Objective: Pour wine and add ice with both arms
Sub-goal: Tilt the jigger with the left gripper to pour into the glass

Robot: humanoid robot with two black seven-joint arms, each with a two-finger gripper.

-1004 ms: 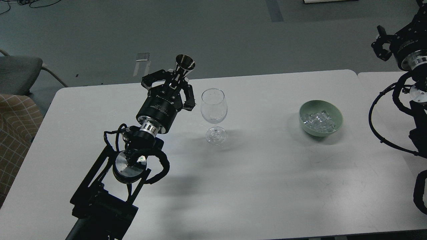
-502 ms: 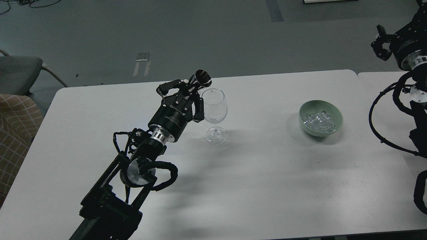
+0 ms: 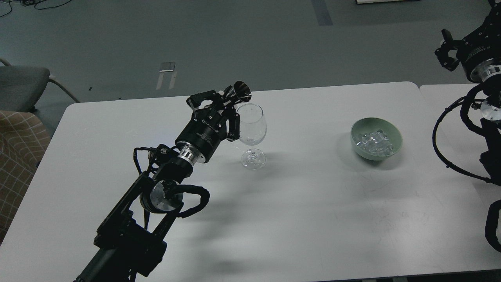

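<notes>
Since a second ago, my left arm [image 3: 164, 184] has swung toward the wine glass [image 3: 251, 129], and the small metal cup [image 3: 241, 91] I hold has tipped over. Before, the cup stood straight up. Now it leans to the right, with its open mouth just above the rim of the glass.

My left gripper [image 3: 223, 102] is closed tight on the thin bottom part of the metal cup. One black finger [image 3: 233, 127] is right beside the left side of the glass.

The wine glass stands upright on the white tabletop [image 3: 297, 203], near the middle. It is clear, and I cannot tell if any wine is in it.

From the glass, the pale green bowl [image 3: 376, 138] sits at about 3 o'clock, well apart from it. The ice [image 3: 372, 141] lies inside the bowl, a little heap of clear shiny cubes. The bowl and the glass have not moved.

My right arm [image 3: 485, 117] is at the far right edge, from the bowl at about 2 o'clock. My right gripper [image 3: 447, 52] is up high off the tabletop and holds nothing. It looks small and dark, and it is open. It has stayed in the same place.

A gray chair [image 3: 23, 84] is on the floor past the left end of the tabletop.
</notes>
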